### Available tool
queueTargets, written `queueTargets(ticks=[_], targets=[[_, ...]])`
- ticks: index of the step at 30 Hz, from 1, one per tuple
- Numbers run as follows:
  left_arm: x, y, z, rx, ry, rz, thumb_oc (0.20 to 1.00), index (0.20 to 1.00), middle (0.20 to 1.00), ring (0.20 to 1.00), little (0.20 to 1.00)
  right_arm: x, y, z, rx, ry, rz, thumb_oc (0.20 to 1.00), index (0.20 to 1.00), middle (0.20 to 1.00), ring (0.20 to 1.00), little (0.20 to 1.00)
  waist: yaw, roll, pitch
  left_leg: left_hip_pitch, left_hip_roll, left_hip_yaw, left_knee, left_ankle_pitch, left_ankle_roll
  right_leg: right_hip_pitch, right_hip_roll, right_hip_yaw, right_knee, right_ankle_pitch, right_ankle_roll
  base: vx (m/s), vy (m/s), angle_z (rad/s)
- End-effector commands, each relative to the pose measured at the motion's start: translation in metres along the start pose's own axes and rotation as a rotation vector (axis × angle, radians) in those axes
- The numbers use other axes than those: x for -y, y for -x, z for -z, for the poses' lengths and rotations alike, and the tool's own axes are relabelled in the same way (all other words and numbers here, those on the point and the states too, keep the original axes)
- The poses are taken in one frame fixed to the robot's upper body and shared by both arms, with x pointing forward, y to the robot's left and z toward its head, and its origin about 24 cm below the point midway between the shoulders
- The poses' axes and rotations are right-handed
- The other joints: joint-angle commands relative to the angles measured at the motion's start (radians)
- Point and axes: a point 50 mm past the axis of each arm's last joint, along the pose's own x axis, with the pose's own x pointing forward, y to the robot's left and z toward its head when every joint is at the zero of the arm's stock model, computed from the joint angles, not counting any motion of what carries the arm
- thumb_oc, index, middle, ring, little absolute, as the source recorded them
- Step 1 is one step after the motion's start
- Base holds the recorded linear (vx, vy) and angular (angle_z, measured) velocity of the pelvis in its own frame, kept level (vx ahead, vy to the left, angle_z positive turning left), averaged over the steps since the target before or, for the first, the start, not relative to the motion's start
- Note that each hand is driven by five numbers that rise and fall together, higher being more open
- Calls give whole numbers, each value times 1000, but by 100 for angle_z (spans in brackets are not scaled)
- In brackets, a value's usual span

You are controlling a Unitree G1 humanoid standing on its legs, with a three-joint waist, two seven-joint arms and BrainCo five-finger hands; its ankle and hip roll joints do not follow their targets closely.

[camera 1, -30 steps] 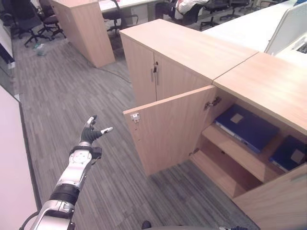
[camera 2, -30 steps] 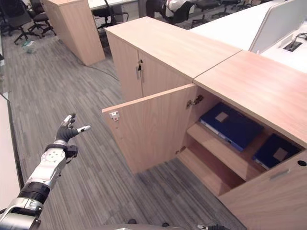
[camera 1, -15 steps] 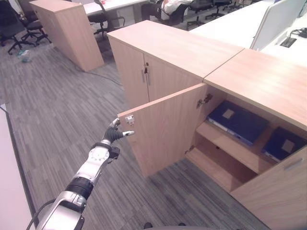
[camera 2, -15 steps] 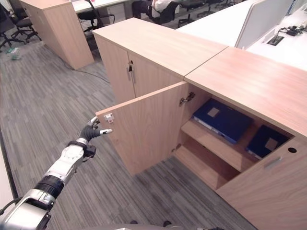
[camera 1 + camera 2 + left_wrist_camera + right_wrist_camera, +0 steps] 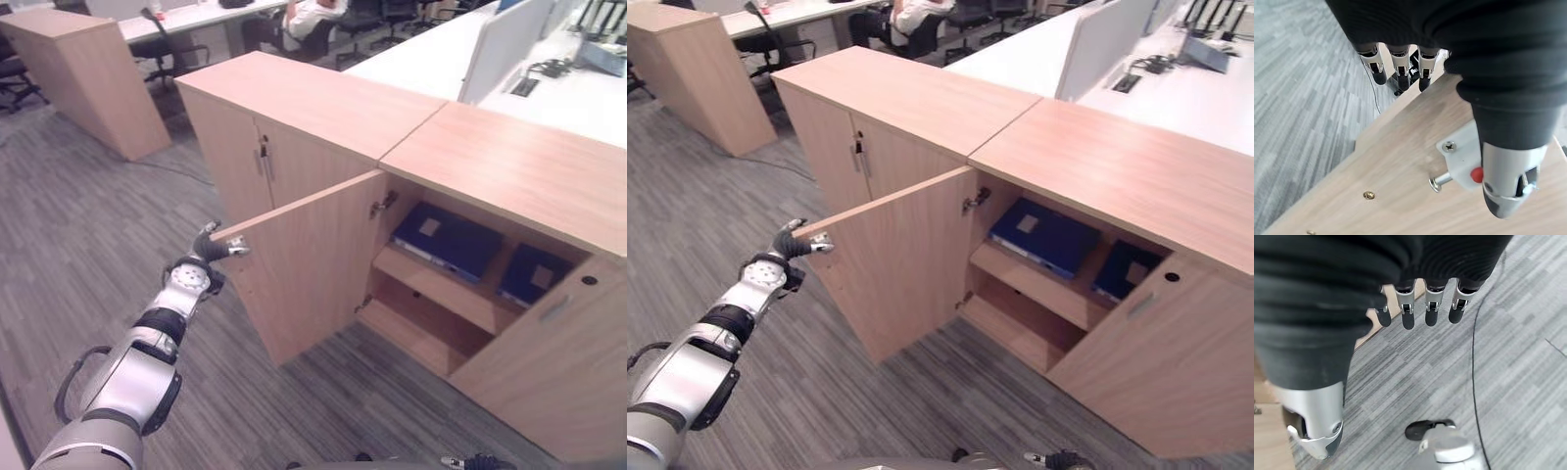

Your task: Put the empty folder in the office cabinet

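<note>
The office cabinet (image 5: 509,186) stood on grey striped carpet (image 5: 88,235), its left door (image 5: 309,264) swung wide. The left hand (image 5: 204,255) was at that door's free edge, fingers (image 5: 1400,68) relaxed past the edge and thumb over the inner face by the white catch (image 5: 1462,161); it gripped nothing. A blue folder (image 5: 446,240) lay flat on the upper shelf (image 5: 441,294), a second blue folder (image 5: 534,276) beside it. The right hand (image 5: 1415,308) hung open over the carpet, empty. A matching closed cabinet (image 5: 284,108) adjoined; white desks (image 5: 431,59) and office chairs (image 5: 167,49) stood behind.
</note>
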Motion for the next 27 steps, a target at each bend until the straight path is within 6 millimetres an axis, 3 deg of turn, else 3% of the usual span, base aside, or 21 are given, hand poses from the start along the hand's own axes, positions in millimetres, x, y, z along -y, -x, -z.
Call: queueTargets(ticks=[1,8,11,13,16,18,19,22,27], targets=[[-29,-10,-46,111,8,-96,1000,1000,1000,1000,1000,5,0,9,-43,33,24,1000,1000,1000,1000,1000,-16,-27,-40,-6,-24,-5,4,-104,17,-64,-119,-58,51,19,136,7,31,-19],[2,-7,-62,176,48,-15,1000,1000,1000,1000,1000,3,0,9,-37,21,31,1000,1000,1000,1000,1000,-27,-35,-37,-1,-27,6,4,-110,22,-67,-125,-55,54,22,143,1,17,-6],[59,4,-58,178,94,149,1000,1000,1000,1000,1000,-3,0,4,-21,10,19,1000,1000,1000,1000,1000,-37,-41,-36,-1,-30,4,4,-115,26,-70,-127,-48,58,17,141,-4,18,3],[84,13,-63,211,122,227,1000,1000,1000,1000,1000,-5,0,1,-14,8,14,1000,1000,1000,1000,1000,-36,-42,-34,-2,-33,0,4,-116,28,-70,-130,-50,58,15,140,3,24,5],[131,42,-85,336,167,413,1000,1000,1000,1000,1000,-9,0,-4,-14,-2,5,1000,1000,1000,1000,1000,-26,-42,-25,-7,-40,-20,4,-117,33,-67,-137,-66,61,10,137,-6,16,10],[149,56,-93,385,196,498,1000,1000,1000,1000,1000,-13,1,-7,-12,-6,-7,1000,1000,1000,1000,1000,-21,-44,-19,-9,-42,-26,4,-117,35,-66,-139,-69,62,9,136,-14,4,18],[149,56,-93,385,196,498,1000,1000,1000,1000,1000,-13,1,-7,-12,-6,-7,1000,1000,1000,1000,1000,-21,-44,-20,-9,-42,-26,4,-117,35,-65,-139,-70,62,9,136,-1,-5,35],[167,106,-130,606,386,760,1000,1000,1000,1000,1000,-18,1,-11,-5,-22,-24,1000,1000,1000,1000,1000,-4,-50,-7,-13,-45,-50,4,-119,36,-57,-141,-88,65,-2,132,17,-29,16],[153,150,-155,834,425,981,1000,1000,1000,1000,1000,-24,2,-15,20,-14,-60,1000,1000,1000,1000,1000,14,-51,-1,-15,-48,-65,4,-123,36,-50,-143,-106,61,-4,134,18,-2,3]])
